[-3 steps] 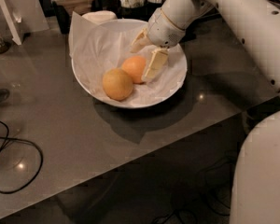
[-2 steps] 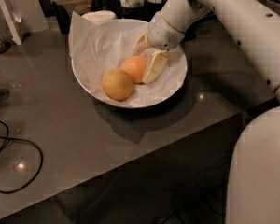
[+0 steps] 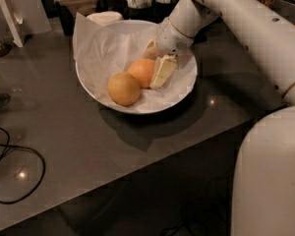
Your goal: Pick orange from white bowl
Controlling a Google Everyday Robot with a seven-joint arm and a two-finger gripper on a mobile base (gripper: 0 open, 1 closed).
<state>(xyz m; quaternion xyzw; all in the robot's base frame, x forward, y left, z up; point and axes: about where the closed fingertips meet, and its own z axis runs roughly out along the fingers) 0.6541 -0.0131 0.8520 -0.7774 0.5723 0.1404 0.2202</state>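
The white bowl [image 3: 184, 90], wide and lined with crinkled white paper, sits on the grey table. In it lie the reddish orange [image 3: 140, 72] and, in front and to its left, a paler yellowish fruit [image 3: 123, 88]. My gripper [image 3: 151, 67] reaches down into the bowl from the upper right. One finger [image 3: 162, 72] presses the orange's right side and the other finger [image 3: 150, 47] sits behind its top. The gripper is part open around the orange, which rests on the paper.
My white arm [image 3: 236, 14] crosses the top right, and the robot's body [image 3: 273, 176] fills the lower right. A black cable [image 3: 14, 173] loops at the table's left. Containers and a white object [image 3: 104, 17] stand behind the bowl.
The gripper has stayed at the orange, with the far finger a little nearer to it. Both fruits lie where they were.
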